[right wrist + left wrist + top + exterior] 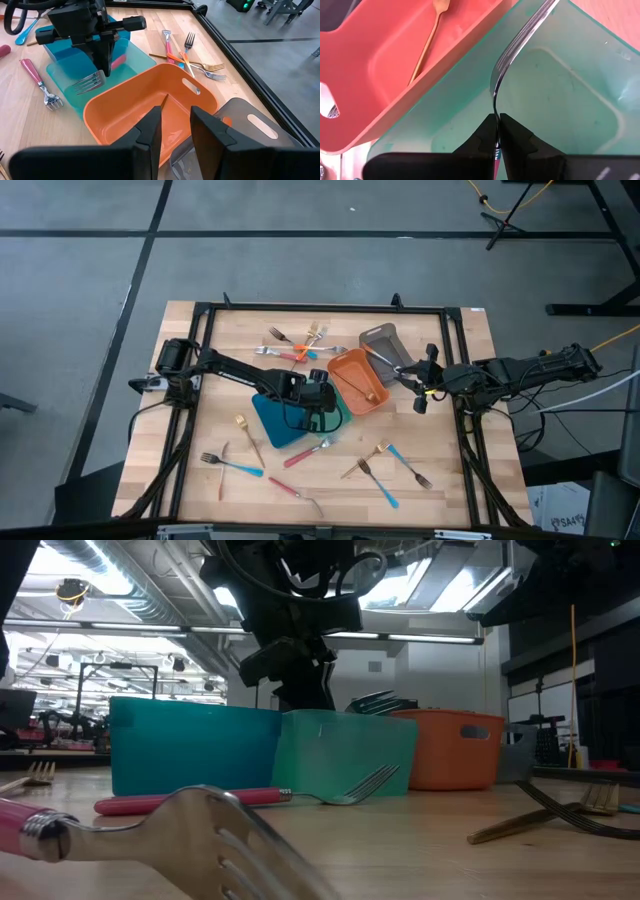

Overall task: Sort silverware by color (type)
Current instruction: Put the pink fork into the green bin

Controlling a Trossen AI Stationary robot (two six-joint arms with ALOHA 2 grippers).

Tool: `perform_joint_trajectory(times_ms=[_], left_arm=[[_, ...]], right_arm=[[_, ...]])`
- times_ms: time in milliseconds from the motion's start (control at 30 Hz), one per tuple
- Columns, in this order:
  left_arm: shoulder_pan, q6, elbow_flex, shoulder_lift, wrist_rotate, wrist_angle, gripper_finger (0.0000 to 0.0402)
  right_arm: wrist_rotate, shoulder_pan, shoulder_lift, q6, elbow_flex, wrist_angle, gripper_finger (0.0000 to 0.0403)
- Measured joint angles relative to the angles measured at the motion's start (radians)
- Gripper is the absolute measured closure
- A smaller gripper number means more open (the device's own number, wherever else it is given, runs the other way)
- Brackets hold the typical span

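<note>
My left gripper [320,396] [496,117] is shut on a fork [517,45] with a metal head, above the pale teal tray [560,100] [333,420]. The right wrist view shows that gripper [104,67] pointing down, with the fork's tines [87,82] just above the tray. My right gripper [408,372] [175,117] is open and empty beside the grey tray [383,342]. A gold fork [426,42] lies in the orange tray. More forks lie on the table: a cluster at the far side [300,345] and several near the front [385,470]. My left gripper pinches the fork between its two fingertips at the neck [495,107], just behind the head. The fingers come from above, pointing down. The fork is lifted clear and slants down away from the fingers, its head [89,81] over the teal tray. Its pink-red handle shows past the fingers.
A blue tray [272,422] sits against the teal one on its left. A red-handled fork [305,452] [250,798] lies in front of the trays. Blue, red and gold forks [232,465] are spread along the near side. A black frame [320,308] runs round the table.
</note>
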Motion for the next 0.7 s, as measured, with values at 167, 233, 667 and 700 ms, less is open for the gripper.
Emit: perform_joint_trajectory(times_ms=[167,233,667,700], left_arm=[[0.0,-0.049,0.0,0.0,0.0,0.001,0.0389],[0.0,-0.05,0.0,0.0,-0.001,0.001,0.0389],[0.0,-0.051,0.0,0.0,-0.002,0.001,0.0344],[0.0,-0.051,0.0,0.0,-0.002,0.001,0.0336]], right_arm=[[0.0,0.0,0.0,0.0,0.0,0.0,0.0308],[0.0,0.0,0.0,0.0,0.0,0.0,0.0308],[0.0,0.0,0.0,0.0,0.0,0.0,0.0308],[0.0,0.0,0.0,0.0,0.0,0.0,0.0308]])
